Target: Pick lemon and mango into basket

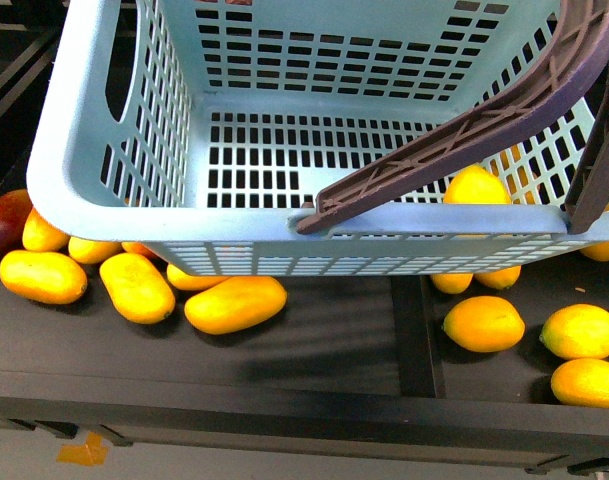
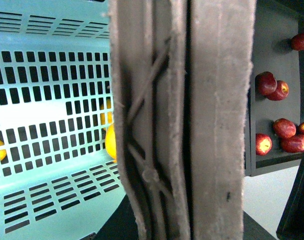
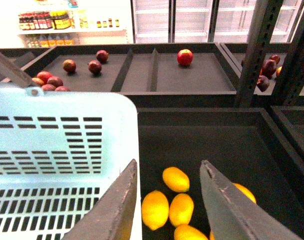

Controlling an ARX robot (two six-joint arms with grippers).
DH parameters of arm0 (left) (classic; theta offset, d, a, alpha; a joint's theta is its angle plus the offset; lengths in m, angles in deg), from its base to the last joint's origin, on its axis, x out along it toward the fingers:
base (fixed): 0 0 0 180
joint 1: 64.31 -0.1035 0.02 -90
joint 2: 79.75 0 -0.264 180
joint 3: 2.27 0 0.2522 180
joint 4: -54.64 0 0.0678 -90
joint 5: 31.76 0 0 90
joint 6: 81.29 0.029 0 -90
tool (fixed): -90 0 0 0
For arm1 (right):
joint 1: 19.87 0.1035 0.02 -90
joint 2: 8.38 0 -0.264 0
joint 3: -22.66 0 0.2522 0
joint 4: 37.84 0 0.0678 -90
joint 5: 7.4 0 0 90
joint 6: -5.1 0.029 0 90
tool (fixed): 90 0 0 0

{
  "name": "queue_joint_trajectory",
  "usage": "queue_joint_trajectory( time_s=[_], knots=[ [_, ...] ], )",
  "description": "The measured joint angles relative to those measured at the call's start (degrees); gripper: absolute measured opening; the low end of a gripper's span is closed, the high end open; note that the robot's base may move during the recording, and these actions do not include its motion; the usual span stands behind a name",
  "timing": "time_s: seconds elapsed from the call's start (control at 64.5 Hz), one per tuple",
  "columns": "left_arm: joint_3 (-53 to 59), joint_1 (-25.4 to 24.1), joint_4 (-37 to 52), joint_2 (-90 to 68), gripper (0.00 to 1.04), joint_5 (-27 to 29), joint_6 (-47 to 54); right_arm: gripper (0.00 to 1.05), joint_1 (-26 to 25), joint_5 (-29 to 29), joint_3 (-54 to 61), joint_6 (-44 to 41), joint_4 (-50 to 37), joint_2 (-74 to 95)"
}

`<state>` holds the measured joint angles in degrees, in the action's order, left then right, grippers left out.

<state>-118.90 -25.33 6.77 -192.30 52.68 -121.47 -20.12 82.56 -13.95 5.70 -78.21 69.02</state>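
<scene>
The turquoise basket (image 1: 104,190) fills most of the front view, hanging tilted over the dark shelf (image 1: 324,350), with one brown handle (image 1: 454,140) slanting across its right side. Under and beside its near left corner, towards the shelf's left end, lie the mangoes (image 1: 235,304), long and yellow-orange, close together. A dark red fruit (image 1: 4,222) sits at the far left edge. Past a raised divider (image 1: 416,335), the lemons (image 1: 483,323) are scattered over the right compartment, near the shelf's front edge. One more yellow fruit (image 1: 476,187) shows just above the basket's near rim by the handle's pivot; I cannot tell whether it lies inside. The right fingers (image 3: 114,210) stand well apart and empty, hovering above several lemons just beside the basket's wall. In the left wrist view the handle is so close that the left fingers cannot be made out, nor their state. Red apples (image 2: 284,129) lie on the shelf beyond. The labels on the distant bottles (image 3: 44,21) are too small to read.
</scene>
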Motion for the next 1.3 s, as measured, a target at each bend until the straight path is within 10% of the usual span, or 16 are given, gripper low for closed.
queue_joint_trajectory(
  time_s=[0.202,0.868,1.302],
  knots=[
    [0.0,0.0,0.0,0.0,0.16,0.6,0.0,0.03,0.1,0.1,7.0,-0.2,-0.2,-6.6],
    [0.0,0.0,0.0,0.0,0.16,0.6,0.0,0.02,0.1,0.0,21.2,-0.4,7.5,-27.8],
    [0.0,0.1,0.0,0.0,0.16,0.5,-0.1,0.83,0.1,0.2,21.5,-0.4,8.3,-29.9]
  ],
)
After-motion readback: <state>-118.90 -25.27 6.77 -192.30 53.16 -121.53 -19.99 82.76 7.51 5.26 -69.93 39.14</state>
